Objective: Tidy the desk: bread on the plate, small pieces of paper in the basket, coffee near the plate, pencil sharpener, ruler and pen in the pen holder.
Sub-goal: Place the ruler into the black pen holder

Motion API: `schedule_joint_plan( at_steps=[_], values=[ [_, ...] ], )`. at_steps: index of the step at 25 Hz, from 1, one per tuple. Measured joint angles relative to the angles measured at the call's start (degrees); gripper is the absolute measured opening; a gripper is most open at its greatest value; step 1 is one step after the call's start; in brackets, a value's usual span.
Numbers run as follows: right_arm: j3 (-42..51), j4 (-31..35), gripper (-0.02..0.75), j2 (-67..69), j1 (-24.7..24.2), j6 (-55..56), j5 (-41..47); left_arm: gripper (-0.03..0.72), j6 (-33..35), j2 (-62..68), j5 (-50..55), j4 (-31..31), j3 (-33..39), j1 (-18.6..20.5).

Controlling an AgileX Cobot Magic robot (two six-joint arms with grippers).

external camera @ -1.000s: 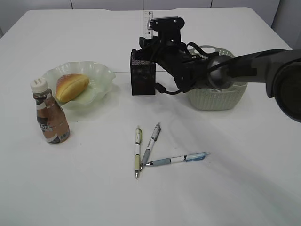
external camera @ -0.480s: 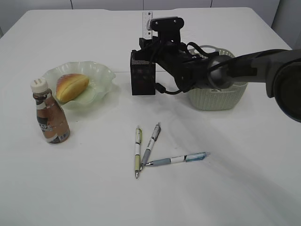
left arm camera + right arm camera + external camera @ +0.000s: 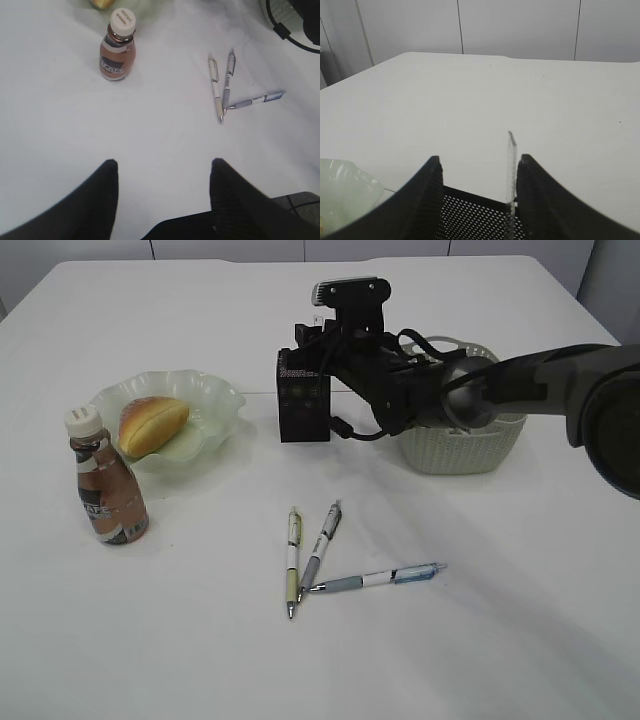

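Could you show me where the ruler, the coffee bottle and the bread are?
ruler (image 3: 511,185): right wrist view, its clear edge.
coffee bottle (image 3: 108,495): exterior view, its label.
bread (image 3: 152,423): exterior view, its top crust.

A white table holds three pens (image 3: 293,560) lying close together, one brown coffee bottle (image 3: 105,485), one pale green plate (image 3: 215,400) with one bread bun (image 3: 152,423), and one basket (image 3: 462,445). There is also one black pen holder (image 3: 302,405) with one clear ruler (image 3: 511,180) standing in it.

The coffee (image 3: 117,50) bottle's white cap carries small print, seemingly "NESCAFÉ"; its label lettering is illegible.
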Motion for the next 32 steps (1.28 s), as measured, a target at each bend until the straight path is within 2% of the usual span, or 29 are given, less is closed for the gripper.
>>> schedule_joint_plan(
  at_steps=[11,21,27,32],
  values=[
    [-0.22,0.0,0.384,-2.15,-0.2,-0.39,0.74,0.424,0.0,0.0,0.0,0.1,0.0,0.0],
    [-0.33,0.0,0.383,-8.93,-1.41,-4.99,13.79,0.424,0.0,0.0,0.0,3.11,0.0,0.0],
    [-0.33,0.0,0.382,-17.29,-1.39,-5.27,29.98,0.424,0.0,0.0,0.0,7.1,0.0,0.0],
    [-0.33,0.44,0.382,-26.37,-1.39,-5.27,51.45,0.424,0.0,0.0,0.0,7.9,0.0,0.0]
  ],
)
